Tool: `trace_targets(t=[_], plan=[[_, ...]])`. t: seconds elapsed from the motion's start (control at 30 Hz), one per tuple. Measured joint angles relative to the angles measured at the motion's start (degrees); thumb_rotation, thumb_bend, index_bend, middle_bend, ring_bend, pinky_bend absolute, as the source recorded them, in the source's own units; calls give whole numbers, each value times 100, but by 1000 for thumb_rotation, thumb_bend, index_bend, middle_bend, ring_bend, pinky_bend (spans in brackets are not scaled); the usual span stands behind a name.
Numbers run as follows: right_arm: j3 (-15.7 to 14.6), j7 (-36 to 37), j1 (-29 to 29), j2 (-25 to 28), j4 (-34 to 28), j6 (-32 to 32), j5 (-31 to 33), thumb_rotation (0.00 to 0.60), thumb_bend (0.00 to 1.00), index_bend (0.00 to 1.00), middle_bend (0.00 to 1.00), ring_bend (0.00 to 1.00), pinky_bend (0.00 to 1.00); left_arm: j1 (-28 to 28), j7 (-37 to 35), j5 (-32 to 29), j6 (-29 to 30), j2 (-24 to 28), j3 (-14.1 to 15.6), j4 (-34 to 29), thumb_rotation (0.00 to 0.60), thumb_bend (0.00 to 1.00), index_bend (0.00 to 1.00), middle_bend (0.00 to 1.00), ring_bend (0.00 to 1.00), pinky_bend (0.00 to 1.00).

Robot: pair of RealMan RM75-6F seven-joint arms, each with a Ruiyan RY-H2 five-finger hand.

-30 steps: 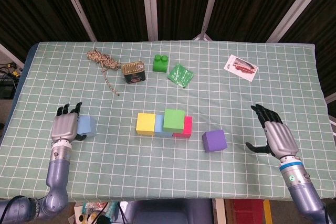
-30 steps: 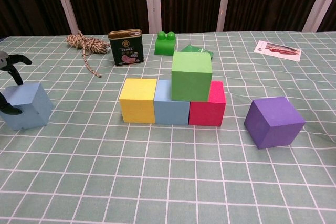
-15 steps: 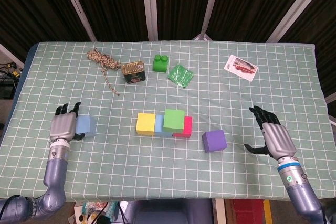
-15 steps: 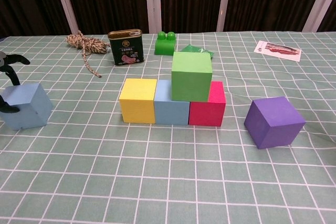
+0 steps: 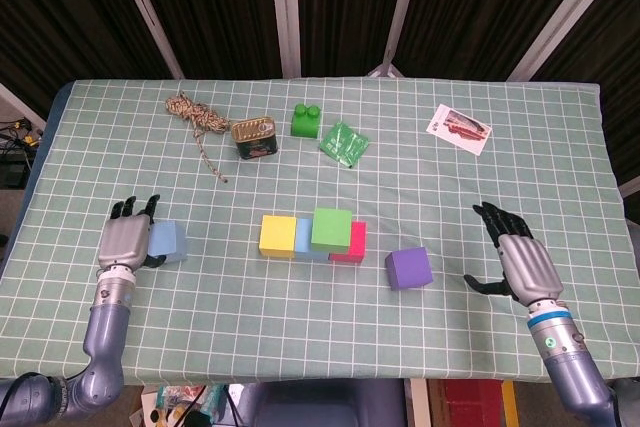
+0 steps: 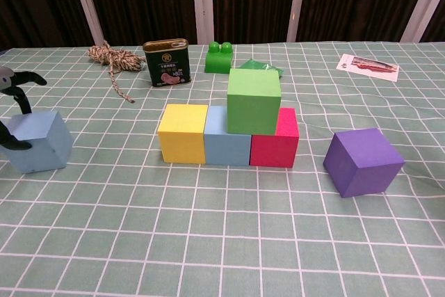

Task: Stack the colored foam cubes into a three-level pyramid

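A yellow cube [image 5: 277,235], a blue cube [image 5: 304,238] and a red cube [image 5: 355,245] stand in a row at the table's middle. A green cube [image 5: 332,228] sits on top, over the blue and red ones. A purple cube [image 5: 408,268] lies alone to the right. At the left, my left hand [image 5: 124,241] holds a light blue cube [image 5: 167,241] on the cloth; in the chest view its thumb lies on the front of the light blue cube [image 6: 40,141] and a finger [image 6: 23,94] reaches behind it. My right hand [image 5: 519,261] hovers open, right of the purple cube.
At the back lie a coil of rope [image 5: 192,113], a tin can [image 5: 254,137], a green toy brick [image 5: 306,120], a green packet [image 5: 343,141] and a printed card [image 5: 459,128]. The checked tablecloth [image 5: 300,337] reaches the near edge.
My left hand and the light blue cube have shifted slightly right together. My right hand has drifted a little toward the near edge. The stacked cubes and the purple cube have not moved.
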Motion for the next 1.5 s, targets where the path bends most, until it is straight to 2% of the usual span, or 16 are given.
trace_targets(t=[0.33, 0.63, 0.87, 1.07, 1.5], plan=[[61, 40, -24, 3, -17, -13, 30, 600, 239, 0, 0, 0, 0, -226, 186, 433, -107, 543, -10, -749, 600, 310, 81, 348, 43, 64], [97, 101, -38, 17, -17, -83, 43, 600, 240, 0, 0, 0, 0, -873, 623, 176, -476, 1087, -399, -1334, 600, 310, 81, 348, 43, 64], [132, 185, -53, 35, -25, -120, 51, 600, 239, 0, 0, 0, 0, -1449, 697, -609, -736, 1097, -748, -1453, 600, 309, 82, 348, 43, 65], [201, 351, -70, 85, -12, -150, 103, 600, 238, 0, 0, 0, 0, -1975, 722, -1172, -876, 864, -896, -1282, 600, 310, 86, 348, 43, 64], [254, 558, -69, 144, 4, -340, 165, 600, 239, 0, 0, 0, 0, -2824, 1084, -2207, -454, 418, -1034, -1102, 600, 309, 86, 346, 43, 65]])
